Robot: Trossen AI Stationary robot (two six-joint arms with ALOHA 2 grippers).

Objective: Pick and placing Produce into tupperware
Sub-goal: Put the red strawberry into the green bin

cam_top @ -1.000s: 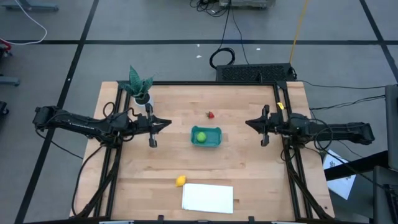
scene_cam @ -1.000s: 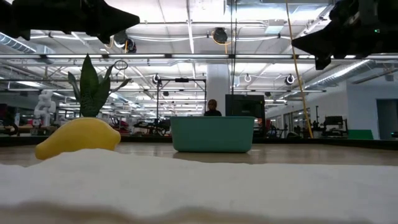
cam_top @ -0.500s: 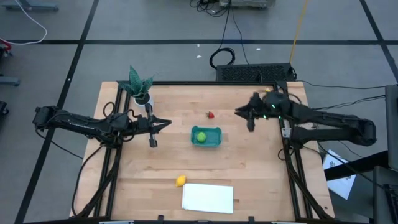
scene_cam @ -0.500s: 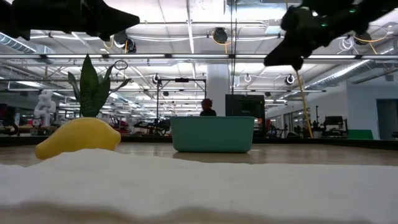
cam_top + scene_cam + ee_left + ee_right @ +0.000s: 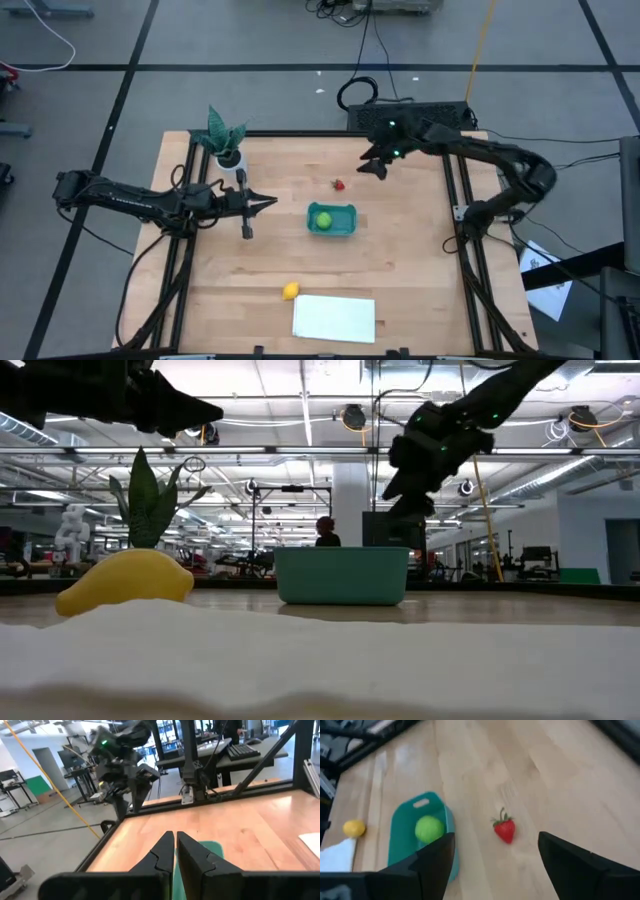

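The teal tupperware (image 5: 331,219) sits mid-table with the lime-green piece (image 5: 322,220) inside it, as the right wrist view also shows (tupperware (image 5: 405,845), lime-green piece (image 5: 429,829)). The red piece (image 5: 339,185) lies on the wood just beyond the tub. The yellow piece (image 5: 290,291) rests near the front edge. My right gripper (image 5: 368,168) hovers open above the table, tipped down, with the red piece (image 5: 505,830) ahead between its fingers, untouched. My left gripper (image 5: 270,203) hangs shut and level, left of the tub, holding nothing.
A white sheet (image 5: 334,318) lies at the front edge beside the yellow piece. A potted plant (image 5: 224,135) stands at the far left corner. Black frame rails run along both table sides. Bare wood lies around the tub and the red piece.
My right gripper has swung from the table's right edge toward the far side and left, over to the red piece. It has tipped downward, and its fingers have opened. The left arm and all the pieces have stayed put.
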